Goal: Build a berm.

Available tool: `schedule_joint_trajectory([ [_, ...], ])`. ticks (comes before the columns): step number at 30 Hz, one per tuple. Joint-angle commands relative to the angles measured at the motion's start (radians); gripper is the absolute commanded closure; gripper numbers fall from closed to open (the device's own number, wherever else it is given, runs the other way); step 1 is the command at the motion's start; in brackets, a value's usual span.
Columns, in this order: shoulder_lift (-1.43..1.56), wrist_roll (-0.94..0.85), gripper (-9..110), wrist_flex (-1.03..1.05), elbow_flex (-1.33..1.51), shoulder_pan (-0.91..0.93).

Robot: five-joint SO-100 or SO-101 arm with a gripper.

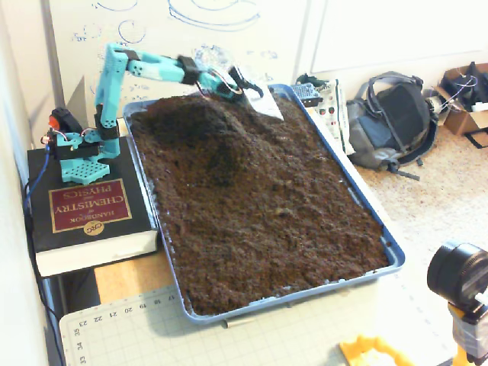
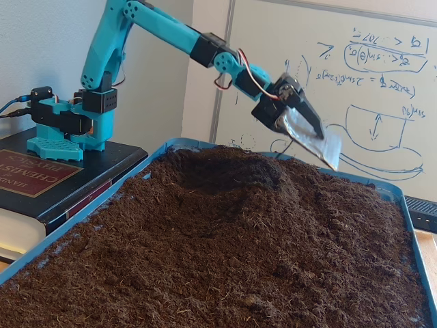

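Note:
A blue tray [image 1: 393,255] holds a bed of dark-brown crumbly soil [image 1: 274,206]. A raised mound, the berm [image 1: 200,120], sits at the tray's far left corner and shows in both fixed views [image 2: 225,171]. The turquoise arm reaches over the tray's far end. Its gripper [image 1: 255,93] carries a flat silvery blade [image 1: 267,107] held between the jaws, tilted down and hanging a little above the soil, to the right of the berm [image 2: 315,140]. The blade is clear of the soil in a fixed view [image 2: 331,154].
The arm's base [image 1: 80,156] stands on a thick black book [image 1: 88,210] left of the tray. A grey backpack [image 1: 393,122] and electronics lie to the right. A camera [image 1: 457,274] stands at the near right. A whiteboard wall is behind.

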Motion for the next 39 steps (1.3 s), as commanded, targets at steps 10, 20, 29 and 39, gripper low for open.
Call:
schedule_joint_trajectory([
  [10,-0.195,-0.143,101,-0.018,-0.221,0.078],
  [20,-0.422,-0.158,101,-0.025,-0.295,0.084],
  [29,-0.492,-0.158,101,-0.012,-0.219,0.086],
  [39,-0.325,-0.158,101,-0.012,0.057,0.086],
])
